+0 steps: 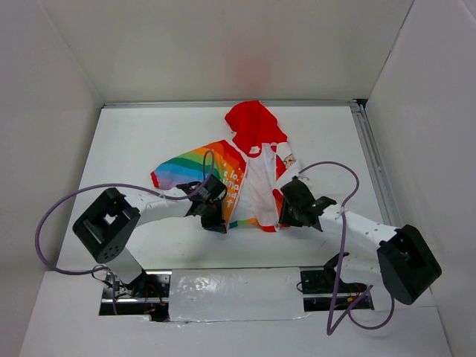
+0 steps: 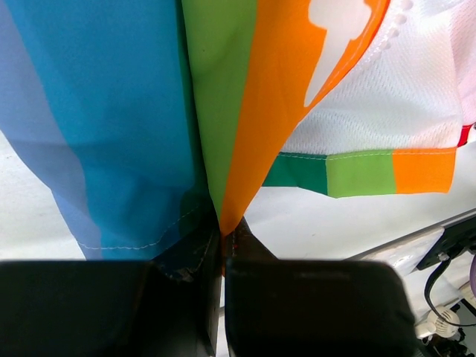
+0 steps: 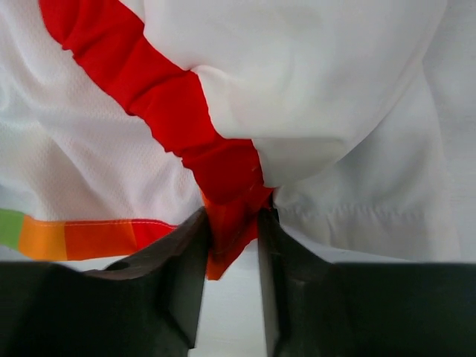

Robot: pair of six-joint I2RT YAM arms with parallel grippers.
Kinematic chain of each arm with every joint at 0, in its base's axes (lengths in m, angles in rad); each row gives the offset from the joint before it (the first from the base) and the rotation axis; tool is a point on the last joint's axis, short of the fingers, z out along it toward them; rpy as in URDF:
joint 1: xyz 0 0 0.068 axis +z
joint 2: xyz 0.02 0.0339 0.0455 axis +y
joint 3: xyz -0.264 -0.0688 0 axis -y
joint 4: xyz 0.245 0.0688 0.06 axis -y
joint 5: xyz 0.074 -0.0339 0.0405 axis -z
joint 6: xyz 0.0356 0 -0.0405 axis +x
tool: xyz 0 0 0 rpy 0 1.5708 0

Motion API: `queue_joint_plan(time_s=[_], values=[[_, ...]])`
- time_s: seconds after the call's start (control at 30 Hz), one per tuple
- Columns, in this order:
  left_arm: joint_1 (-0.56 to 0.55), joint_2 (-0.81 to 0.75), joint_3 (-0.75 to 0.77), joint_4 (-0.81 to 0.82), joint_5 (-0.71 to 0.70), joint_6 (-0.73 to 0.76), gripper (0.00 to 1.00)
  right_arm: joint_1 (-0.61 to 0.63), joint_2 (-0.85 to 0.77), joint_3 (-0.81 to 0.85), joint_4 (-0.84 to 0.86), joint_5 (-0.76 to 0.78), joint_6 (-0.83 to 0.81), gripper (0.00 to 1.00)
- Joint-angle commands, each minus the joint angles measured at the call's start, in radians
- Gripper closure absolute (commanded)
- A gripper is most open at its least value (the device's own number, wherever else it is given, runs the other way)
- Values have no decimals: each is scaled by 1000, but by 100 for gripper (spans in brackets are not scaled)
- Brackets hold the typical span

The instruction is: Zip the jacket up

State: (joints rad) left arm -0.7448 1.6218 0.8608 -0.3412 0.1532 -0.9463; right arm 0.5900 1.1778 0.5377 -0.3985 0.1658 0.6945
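Observation:
The jacket [image 1: 249, 167] lies open in the middle of the table, with its red hood [image 1: 253, 123] at the far end, its rainbow half [image 1: 190, 165] on the left and its white mesh lining [image 1: 260, 186] facing up. My left gripper [image 1: 214, 217] sits at the near hem of the rainbow half. In the left wrist view it [image 2: 225, 242] is shut on a folded orange and green corner of the jacket [image 2: 238, 149]. My right gripper [image 1: 288, 212] sits at the near right hem. In the right wrist view it [image 3: 232, 230] is closing on the jacket's red edge strip [image 3: 223, 178]. No zipper slider shows.
White enclosure walls stand on three sides. A metal rail [image 1: 372, 160] runs along the right edge of the table. Purple cables [image 1: 346, 223] loop from both arms. A foil-taped strip [image 1: 230, 286] lies at the near edge between the arm bases.

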Motion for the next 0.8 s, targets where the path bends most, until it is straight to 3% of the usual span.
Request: queue_joint_plan(time_s=[0.0, 0.07, 0.1, 0.17, 0.53, 0.77], values=[[-8, -25, -5, -31, -26, 4, 100, 11, 46, 48, 3, 35, 10, 62], [-10, -28, -5, -33, -27, 7, 100, 18, 81, 54, 9, 37, 10, 72], [-10, -31, -3, -33, -27, 10, 100, 22, 89, 57, 7, 38, 20, 86], [-14, -40, 0, -35, -23, 17, 100, 27, 92, 65, 7, 35, 19, 100], [-31, -187, 63, -55, 19, 73, 100, 10, -162, 148, -37, -49, -50, 100], [-41, -333, 75, 53, 126, 104, 100, -55, -348, 68, 228, -348, -79, 100]])
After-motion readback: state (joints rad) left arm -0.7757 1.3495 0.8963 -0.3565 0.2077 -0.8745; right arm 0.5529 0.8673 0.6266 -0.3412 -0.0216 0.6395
